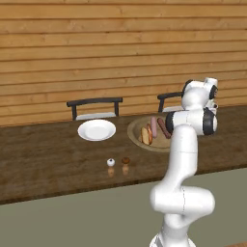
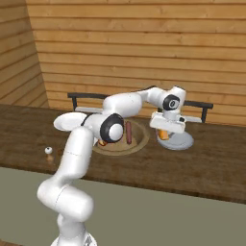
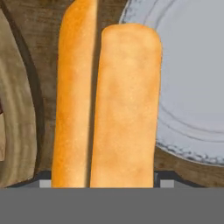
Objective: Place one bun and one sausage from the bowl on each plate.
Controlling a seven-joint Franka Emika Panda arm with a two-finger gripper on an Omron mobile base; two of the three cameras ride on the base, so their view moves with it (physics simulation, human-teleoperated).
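Note:
My gripper (image 3: 105, 181) is shut on a long golden split bun (image 3: 109, 105), which fills the space between its fingers. In the right base view the gripper (image 2: 165, 130) holds this bun (image 2: 164, 135) just over the left edge of a white plate (image 2: 182, 141). That plate (image 3: 192, 78) lies to the right in the hand view, and the tan bowl's rim (image 3: 17, 109) to the left. The bowl (image 1: 136, 126) holds another bun (image 1: 146, 136) and two sausages (image 1: 154, 126). A second white plate (image 1: 97, 130) lies bare to the bowl's left.
Two small shakers, one white (image 1: 111, 162) and one brown (image 1: 126, 160), stand near the counter's front edge. Two dark chairs (image 1: 94, 107) stand behind the dark wooden counter (image 1: 43, 154), against a plank wall.

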